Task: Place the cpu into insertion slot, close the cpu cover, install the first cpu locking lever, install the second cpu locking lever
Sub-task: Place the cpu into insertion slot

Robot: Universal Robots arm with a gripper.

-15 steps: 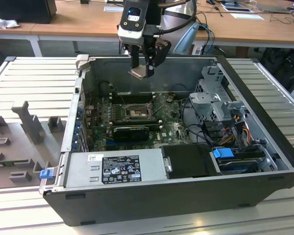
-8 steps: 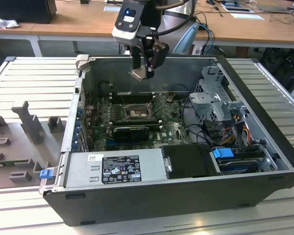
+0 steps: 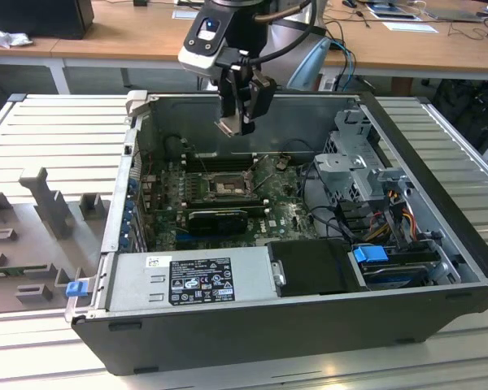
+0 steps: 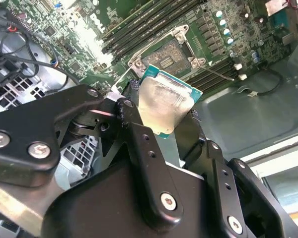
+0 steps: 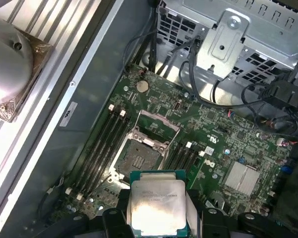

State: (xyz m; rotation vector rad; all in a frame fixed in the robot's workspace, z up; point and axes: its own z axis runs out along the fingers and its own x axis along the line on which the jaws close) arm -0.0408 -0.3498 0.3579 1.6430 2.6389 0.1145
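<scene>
From where I stand, the arm hangs over the open computer case [image 3: 439,195], its gripper [image 3: 238,123] up at about the height of the rear wall. The black fingers [image 4: 130,111] are pinched on opposite edges of the cpu [image 4: 165,105], so the gripper [image 4: 164,118] holds it above the motherboard [image 5: 223,148], apart from everything below. The plate's pale metal face catches the light (a green rim shows round it in both wrist views).

Beneath it the insertion slot [image 5: 139,159] lies bare, with long memory slots [image 5: 102,148] running on either side. The cpu cover [image 5: 158,124] looks swung up off the socket. In the first wrist view the cpu [image 5: 156,203] sits in the gripper [image 5: 156,220] just short of the socket's near edge. The power supply box [image 3: 191,280] lies along the case's front wall.
</scene>
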